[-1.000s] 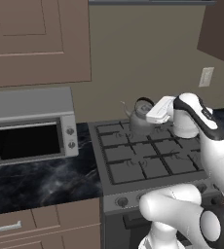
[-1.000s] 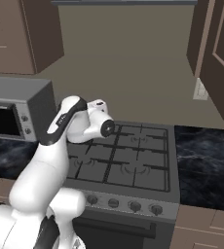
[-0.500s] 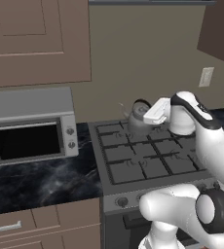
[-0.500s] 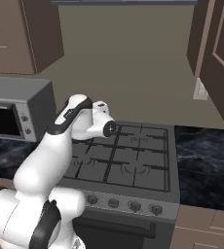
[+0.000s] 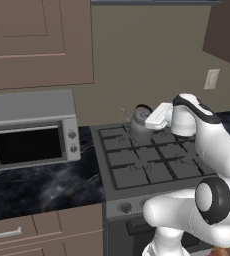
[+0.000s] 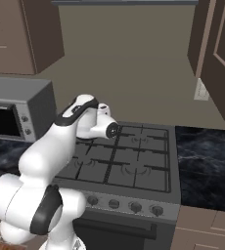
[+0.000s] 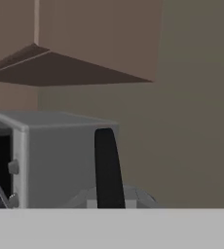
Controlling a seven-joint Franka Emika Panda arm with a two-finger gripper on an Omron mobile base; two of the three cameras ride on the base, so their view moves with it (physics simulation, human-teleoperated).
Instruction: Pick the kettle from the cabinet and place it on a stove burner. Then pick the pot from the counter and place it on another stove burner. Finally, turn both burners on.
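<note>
Left base view, kettle (image 5: 138, 121) over back-left stove burner (image 5: 118, 139) near rear edge, pincer (image 5: 148, 119) clamped on its handle.

One kettle (image 5: 138, 121) sits on the stove (image 5: 142, 165), one microwave (image 5: 32, 130) on the counter (image 5: 42, 187). Four knobs (image 6: 135, 207) line the stove front in the right base view. One wall outlet (image 5: 211, 79), and one drawer handle (image 5: 3, 234) at lower left.
</note>
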